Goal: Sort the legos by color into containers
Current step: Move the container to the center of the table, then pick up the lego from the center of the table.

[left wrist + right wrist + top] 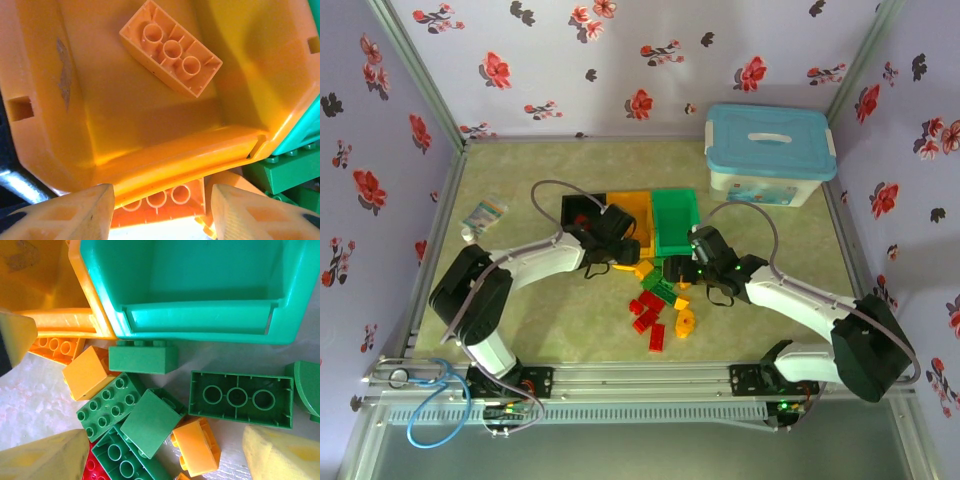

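Red, green and orange studded plastic bricks [658, 300] lie heaped on the table [520, 180], just in front of the orange plastic bin [632, 212] and the green plastic bin [675, 222]. The black plastic bin [575, 205] stands beside the orange one. One orange brick [171, 47] lies underside-up inside the orange bin. Left gripper [160, 222]: fingers flank a second orange brick [160, 202] at that bin's front wall, can't tell if clamped. Right gripper [165, 455]: jaws wide apart over loose green bricks [240, 397], gripping nothing.

Upturned orange brick [171, 48] inside the orange-yellow bin [125, 125], second brick [160, 201] just outside
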Action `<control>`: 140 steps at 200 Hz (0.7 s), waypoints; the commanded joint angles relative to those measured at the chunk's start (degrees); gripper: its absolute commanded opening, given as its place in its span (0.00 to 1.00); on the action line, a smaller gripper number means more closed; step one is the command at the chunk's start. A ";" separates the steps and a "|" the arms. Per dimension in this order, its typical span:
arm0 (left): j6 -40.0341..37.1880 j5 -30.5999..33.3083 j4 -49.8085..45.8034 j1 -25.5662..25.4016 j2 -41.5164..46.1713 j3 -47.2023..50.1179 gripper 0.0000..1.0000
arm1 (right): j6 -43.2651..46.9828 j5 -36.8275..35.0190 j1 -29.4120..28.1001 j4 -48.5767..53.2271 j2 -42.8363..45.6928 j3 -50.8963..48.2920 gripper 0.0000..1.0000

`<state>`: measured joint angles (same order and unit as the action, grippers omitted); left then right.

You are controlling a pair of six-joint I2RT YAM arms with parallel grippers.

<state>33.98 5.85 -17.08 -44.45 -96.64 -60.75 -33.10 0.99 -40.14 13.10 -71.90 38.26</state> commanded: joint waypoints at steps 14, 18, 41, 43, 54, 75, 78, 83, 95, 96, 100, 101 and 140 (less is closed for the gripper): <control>-0.73 -0.99 0.89 2.37 -2.97 -2.62 0.53 | -0.65 -1.04 -0.46 -0.36 0.52 1.44 0.81; -0.79 -1.09 0.75 2.38 -3.09 -2.87 0.53 | -0.68 -1.00 -0.40 -0.36 0.53 1.38 0.81; -0.96 -1.43 -0.18 2.41 -3.38 -4.02 0.53 | -0.58 -1.16 -0.47 -0.01 0.84 1.46 0.81; -0.94 -1.49 -0.22 2.36 -3.31 -4.02 0.53 | -0.71 -1.17 -0.45 0.07 0.92 1.36 0.81; -0.44 -1.60 -0.58 2.06 -2.73 -3.50 0.53 | -0.71 -1.34 -0.47 0.17 1.30 1.21 0.81; 0.72 -1.51 -0.58 0.50 -1.25 -1.01 0.58 | -0.67 -1.69 -0.46 0.08 1.93 0.87 0.81; 0.90 -1.42 -0.60 0.17 -1.00 -0.63 0.61 | -0.67 -1.70 -0.46 0.06 1.94 0.89 0.81; 1.37 -1.12 -0.73 -0.23 -0.67 -0.08 0.65 | -0.62 -1.76 -0.45 0.01 1.94 0.92 0.81; 2.28 -0.02 -0.97 -1.43 0.09 1.37 0.69 | -0.63 -1.64 -0.47 -0.16 1.65 0.88 0.81; 2.30 0.01 -1.00 -1.52 0.16 1.49 0.69 | -0.64 -1.62 -0.47 -0.17 1.62 0.91 0.81; 2.49 0.33 -0.95 -1.79 0.34 1.93 0.70 | -0.61 -1.48 -0.47 -0.25 1.39 0.94 0.81; 2.54 0.41 -0.90 -1.83 0.37 2.03 0.70 | -0.63 -1.46 -0.47 -0.30 1.36 0.98 0.81; 3.84 1.53 0.10 -2.05 1.06 4.68 0.69 | -0.86 -0.73 -0.55 -0.84 0.17 1.71 0.80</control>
<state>36.16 5.37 -16.71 -46.68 -97.47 -57.30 -33.12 0.58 -40.18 13.15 -71.05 38.26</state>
